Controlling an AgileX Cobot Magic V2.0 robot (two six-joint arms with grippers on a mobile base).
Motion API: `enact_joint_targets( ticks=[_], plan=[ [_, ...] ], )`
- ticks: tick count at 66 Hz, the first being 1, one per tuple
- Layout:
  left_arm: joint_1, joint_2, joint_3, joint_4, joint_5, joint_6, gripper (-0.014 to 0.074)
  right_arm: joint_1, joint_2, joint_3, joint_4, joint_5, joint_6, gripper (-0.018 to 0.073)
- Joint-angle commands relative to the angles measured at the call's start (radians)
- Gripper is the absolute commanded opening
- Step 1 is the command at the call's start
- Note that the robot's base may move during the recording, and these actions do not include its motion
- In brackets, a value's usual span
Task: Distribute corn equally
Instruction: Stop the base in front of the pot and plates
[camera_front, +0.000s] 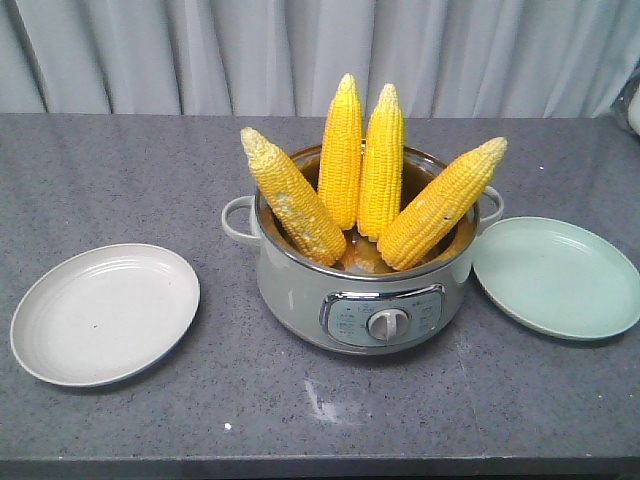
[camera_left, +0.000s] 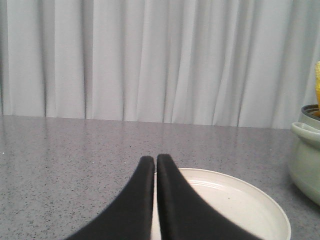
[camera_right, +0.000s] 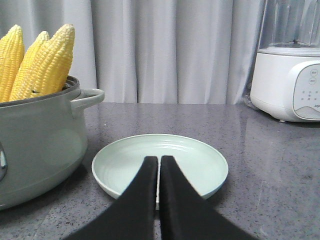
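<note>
Four knobbly yellow corn cobs (camera_front: 341, 150) leaning in one round grey-green pot (camera_front: 300, 290), centre. One smooth cream plate (camera_front: 105, 312) left, one green plate (camera_front: 556, 277) right. Left gripper (camera_left: 155, 159), right gripper (camera_right: 159, 159): pinched narrow, empty.

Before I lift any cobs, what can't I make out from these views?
Front view: panel print too small.
Left wrist view: near part of the cream plate, behind the shut left gripper; pot cut off at right edge.
Right wrist view: green plate's near rim, behind the shut right gripper; blender cut off at top and right.
</note>
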Motion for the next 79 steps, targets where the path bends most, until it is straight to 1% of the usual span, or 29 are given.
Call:
enact_joint_targets(
  ticks=[1,25,31,38,42,47,55,67,72,79],
  plan=[
    [-0.001,-0.015,0.013,-0.01,-0.078,-0.001,-0.0007,-0.001,-0.003,0.01,-0.007,-0.072,-0.001,-0.0005],
    [-0.001,-0.015,0.013,-0.01,-0.078,-0.001,-0.0007,-0.001,-0.003,0.01,-0.007,-0.078,-0.001,-0.0005],
    [-0.001,-0.015,0.013,-0.01,-0.097,-0.001,-0.0007,-0.001,-0.003,0.01,-0.007,-0.083,-0.001,-0.0005],
    [-0.001,-0.015,0.009,-0.01,-0.163,-0.001,-0.0007,-0.001,-0.003,0.008,-0.006,-0.174,-0.002,-0.0005],
    [-0.001,-0.015,-0.014,-0.011,-0.161,-0.002,-0.0007,-0.001,-0.002,-0.003,0.011,-0.195,0.006,-0.0005],
    [-0.001,-0.007,-0.077,-0.011,-0.112,-0.002,-0.0007,-0.001,0.016,-0.065,0.044,-0.116,0.016,-0.0005],
    [-0.001,0.056,-0.214,-0.011,-0.004,-0.002,-0.0007,-0.001,0.082,-0.214,0.041,0.064,-0.037,-0.0005],
    [-0.001,0.262,-0.504,-0.01,0.254,-0.001,-0.0007,-0.001,0.249,-0.464,0.044,0.317,-0.079,-0.0005],
    [-0.001,0.355,-0.603,-0.01,0.329,-0.001,-0.0007,-0.001,0.327,-0.558,0.045,0.385,-0.083,-0.0005],
    [-0.001,0.477,-0.713,-0.011,0.38,0.0,-0.0007,-0.001,0.428,-0.672,0.048,0.448,-0.083,-0.0005]
  ],
)
